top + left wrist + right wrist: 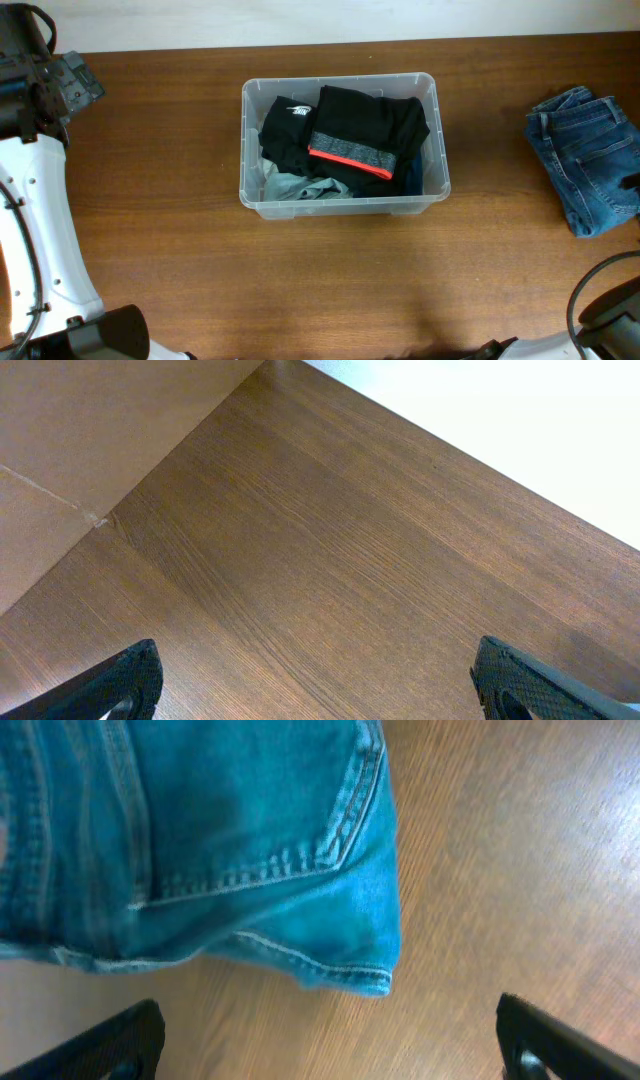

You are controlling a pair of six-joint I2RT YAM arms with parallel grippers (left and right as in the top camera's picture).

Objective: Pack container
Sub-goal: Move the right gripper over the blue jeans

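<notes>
- Container [345, 206] sits mid-table with its long side facing you. It is already partly filled with clothes and is well apart from both arms.
- Folded jeans [585, 155] lie alone near the right table edge. They look like the only item left, so your step is likely to pick them up with the right arm.
- In the tub, a black garment with a red band [365, 130] lies on top at right, a black top with a white logo [285, 130] at left, and grey fabric [295, 185] at front. The pile is lowest at front-left, so aim there.
- Right gripper [325, 1045] hovers just above the jeans' [200, 840] seamed edge with its jaws spread wide, holding nothing. Bite across the whole folded stack, not one layer, or it will unfold as you lift.
- Left gripper [320, 690] is also wide apart and empty, over bare wood far left. Keep it parked there.
- Table [300, 280] is dark wood grain, flat, nothing between jeans and tub, so the carry path looks free.
- Pale wall strip [300, 20] runs behind the far edge. Nothing else of the room is readable.
</notes>
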